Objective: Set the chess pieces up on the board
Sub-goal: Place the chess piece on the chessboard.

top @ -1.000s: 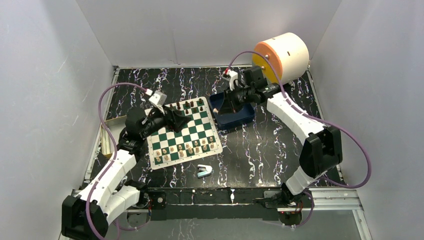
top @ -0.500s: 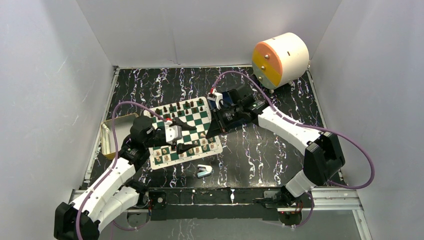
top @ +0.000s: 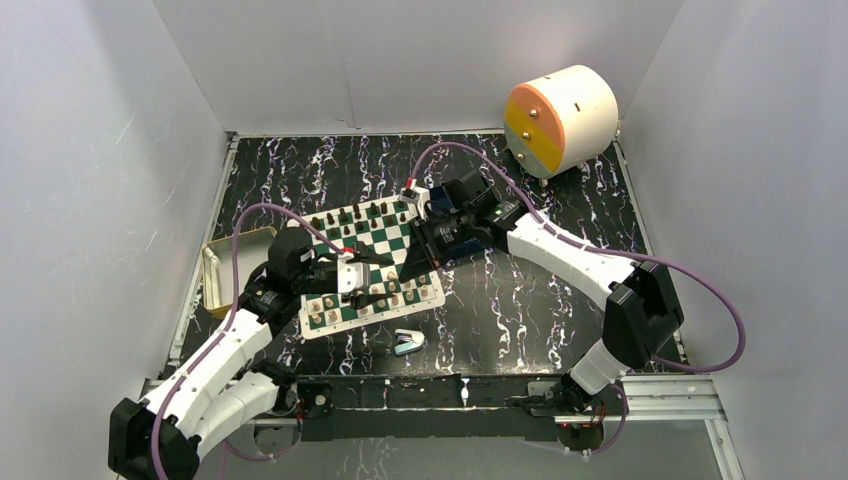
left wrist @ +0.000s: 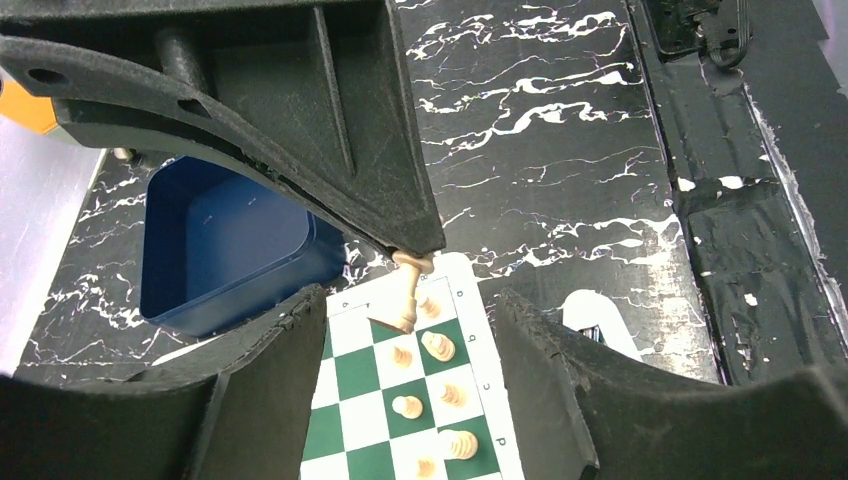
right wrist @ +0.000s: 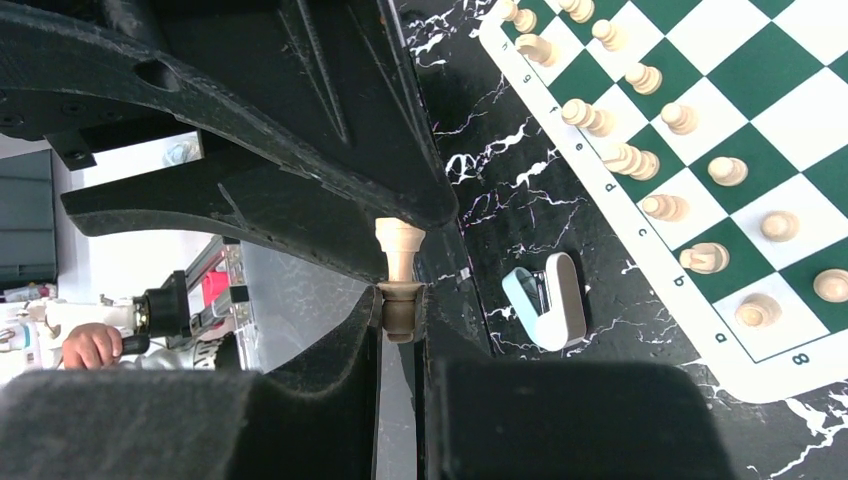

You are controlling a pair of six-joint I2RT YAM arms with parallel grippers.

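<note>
**Top view:** The board (top: 385, 238) is lying slightly turned on the black marbled table (top: 520, 290). Dark pcs (top: 362, 213) are standing along its far edge and tan pcs (top: 372, 298) along its near edge. The L gripper (top: 388, 277) is being held high over the near rows w/ fingers spread and nothing seen btw them. The R gripper (top: 410, 272) is being reached in from the right. Its tip is over the board's right side, just beside the L fingers, and its load is too small to be made out here. A light-blue stapler-like object (top: 408, 342) is lying on the table near the board's front corner, apart from it.

**L wrist view:** The L fingers (left wrist: 250, 390) are being held wide apart and empty, w/ the board's corner squares seen well below btw them. The R gripper's tip is showing at top centre, pinched on the head of a tan piece (left wrist: 407, 298). That piece is hanging tilted, w/ its base in the air, high above the board. The base isn't touching the board. Other tan pcs are standing on the board well below it, seen btw the L fingers. A blue tray (left wrist: 215, 250) is sitting on the table beyond the board's edge.

**R wrist view:** The R fingers are being pressed shut on the tan piece. Its head is clamped btw them and its base is sticking out past the tips. The board is showing at upper right w/ two rows of tan pcs along the lettered border. The stapler-like object is lying on the table btw the held piece and the board's corner, apart from both.
</note>
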